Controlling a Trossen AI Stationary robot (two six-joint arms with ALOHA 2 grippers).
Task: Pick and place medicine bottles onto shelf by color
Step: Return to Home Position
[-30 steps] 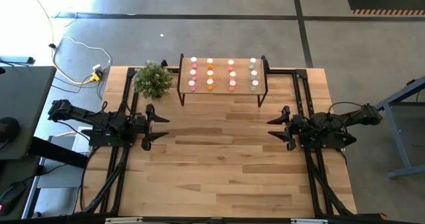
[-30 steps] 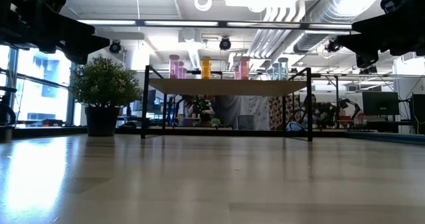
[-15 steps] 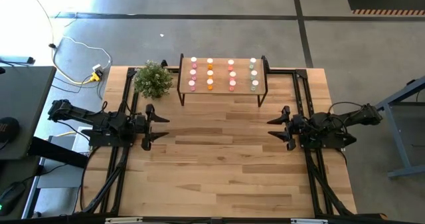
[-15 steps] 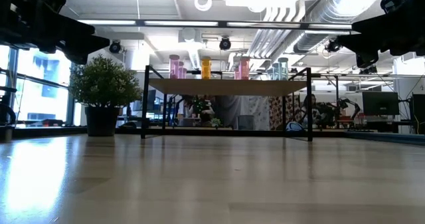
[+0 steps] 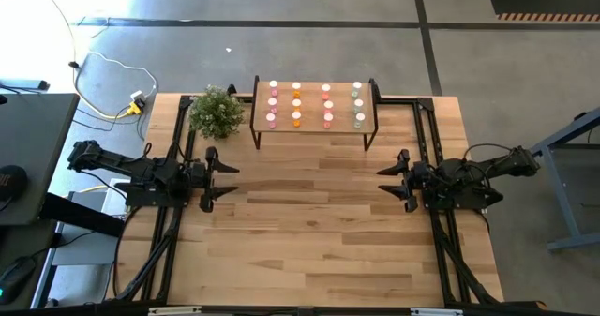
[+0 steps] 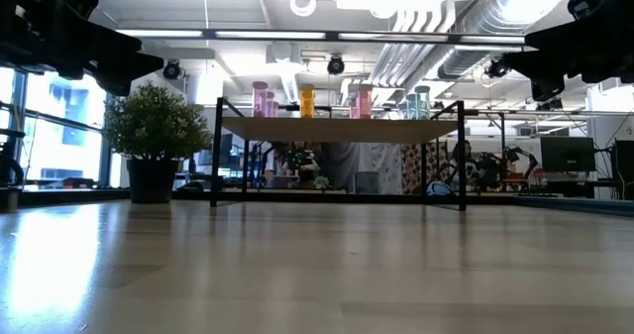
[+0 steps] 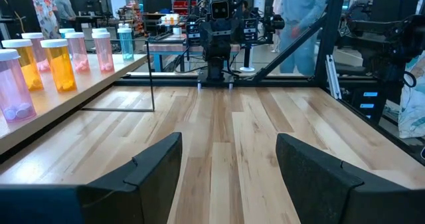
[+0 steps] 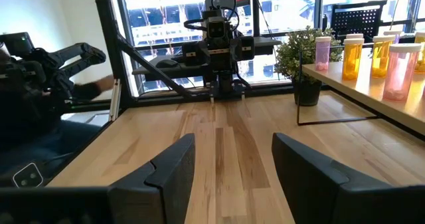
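No brand or writing can be read; the labels on the medicine bottles (image 5: 327, 119) are too small to tell.

Nearest is the front part of the wood-plank table (image 5: 309, 250). Approx. halfway back, the left gripper (image 5: 223, 178) is raised above the planks at the table's left side and the right gripper (image 5: 389, 180) likewise at its right side. They point at each other across the middle and are well apart. Each has its 2 fingers partly open and pinches nothing. In both wrist views the planks show between the fingers.

Farther back, at the far edge, the shelf (image 5: 312, 110) stands on thin black legs. It is about centred betw. the two arms and well apart from both pincers. All the bottles stand upright on its top: 12 in total, 4 columns x 3 rows, one colour per column, each column running front to back. From left to right there are 3 pink bottles (image 5: 273, 102), 3 orange bottles (image 5: 296, 102), 3 red-pink bottles (image 5: 327, 103) and 3 pale green bottles (image 5: 357, 102). The left gripper is on the pink side and the right gripper on the pale green side – neither touches a bottle.

Just left of the shelf stands 1 potted plant (image 5: 217, 112), green, in a dark pot.

Beyond the table, in the left wrist view, a person (image 7: 299, 31) in pale blue clothing stands behind the right arm.
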